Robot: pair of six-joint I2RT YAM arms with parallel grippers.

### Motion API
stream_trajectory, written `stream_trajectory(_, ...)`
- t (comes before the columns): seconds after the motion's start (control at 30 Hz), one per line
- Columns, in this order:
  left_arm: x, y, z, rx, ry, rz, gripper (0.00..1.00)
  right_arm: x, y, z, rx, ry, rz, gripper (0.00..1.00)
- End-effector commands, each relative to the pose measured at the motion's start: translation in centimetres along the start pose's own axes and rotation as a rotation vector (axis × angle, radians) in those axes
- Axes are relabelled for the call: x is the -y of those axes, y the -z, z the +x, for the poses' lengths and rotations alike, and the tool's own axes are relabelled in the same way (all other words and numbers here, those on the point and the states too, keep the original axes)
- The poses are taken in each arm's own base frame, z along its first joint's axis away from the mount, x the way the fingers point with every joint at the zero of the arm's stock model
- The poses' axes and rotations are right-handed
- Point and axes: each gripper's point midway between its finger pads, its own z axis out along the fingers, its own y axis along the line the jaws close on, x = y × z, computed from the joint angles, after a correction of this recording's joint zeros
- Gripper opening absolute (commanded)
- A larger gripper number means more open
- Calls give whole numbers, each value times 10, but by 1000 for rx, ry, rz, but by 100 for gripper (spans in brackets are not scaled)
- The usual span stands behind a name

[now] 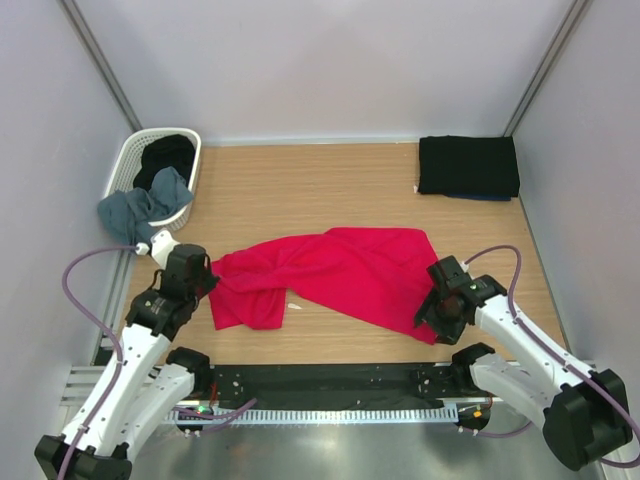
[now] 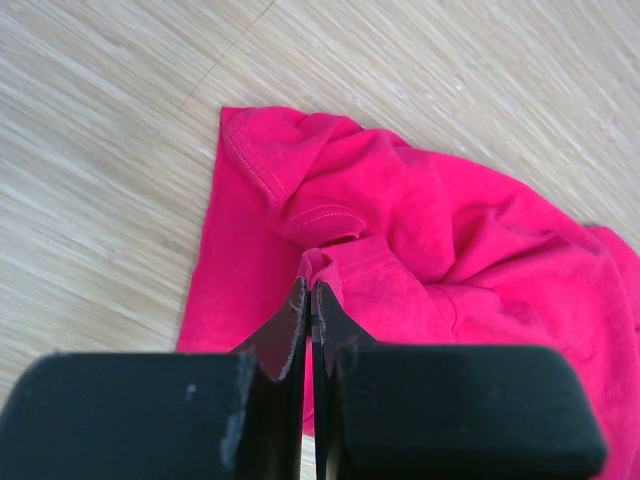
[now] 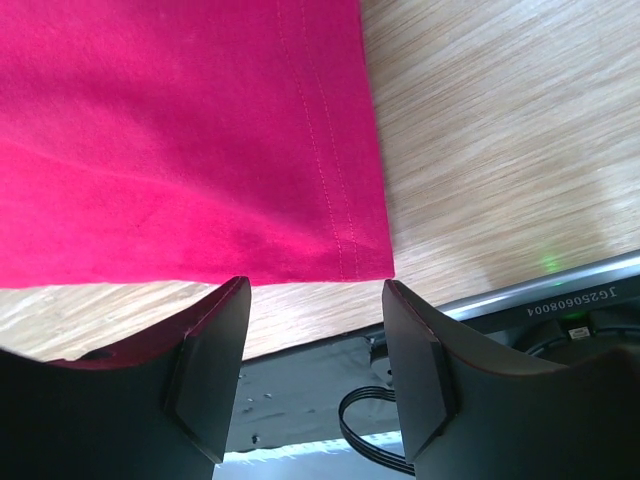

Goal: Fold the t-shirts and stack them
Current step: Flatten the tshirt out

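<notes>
A crimson-red t-shirt lies crumpled and partly spread across the middle of the table. My left gripper is at its left end. In the left wrist view the jaws are shut on a small fold of the red cloth. My right gripper is open and empty, hovering over the shirt's near right corner. The right wrist view shows the hemmed corner just beyond its fingertips. Folded black t-shirts lie at the back right.
A white lattice basket stands at the back left, holding a black shirt. A grey-blue shirt hangs over its near rim. The table's front edge and a black rail lie just under my right gripper.
</notes>
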Motion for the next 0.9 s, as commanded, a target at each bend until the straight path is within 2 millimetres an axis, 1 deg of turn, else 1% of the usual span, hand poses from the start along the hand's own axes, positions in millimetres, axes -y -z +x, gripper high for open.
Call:
stream_trajectory(0.0,8,3,-12,49,16,45,0,-5,0,-6,41,-77,-13,61)
stream_trajectory(0.1,8,5,-14,57,23,49,0,-3,1,-8,60,-128,-10,62)
stream_trajectory(0.17,8,8,-15,64,28,57,0,-1,2,-6,56,-197,1,62)
stream_trajectory(0.37,9,10,-16,69,31,72,0,0,-1,-3,20,-183,48,62)
stream_trajectory(0.4,10,10,-17,73,33,74,0,3,-5,-1,-3,-174,88,62)
stream_trajectory(0.43,13,10,-20,79,38,84,0,4,-7,-2,-3,-170,102,63)
stream_trajectory(0.53,21,8,-25,84,31,95,0,7,-19,-7,7,-138,154,61)
stream_trajectory(0.63,25,7,-32,96,20,82,0,-4,-27,-15,13,-102,138,61)
stream_trajectory(0.67,25,6,-33,102,14,76,0,-15,-29,-19,16,-100,100,61)
stream_trajectory(0.73,29,5,-40,121,20,79,0,-28,-33,-24,10,-81,82,61)
stream_trajectory(0.77,30,5,-42,128,25,79,0,-38,-37,-28,13,-75,61,61)
stream_trajectory(0.8,32,4,-44,135,30,81,0,-44,-39,-29,10,-65,53,61)
stream_trajectory(0.83,33,2,-45,139,31,78,0,-45,-47,-27,-11,-45,79,61)
stream_trajectory(0.87,33,2,-48,149,32,69,0,-59,-48,-34,1,-42,50,61)
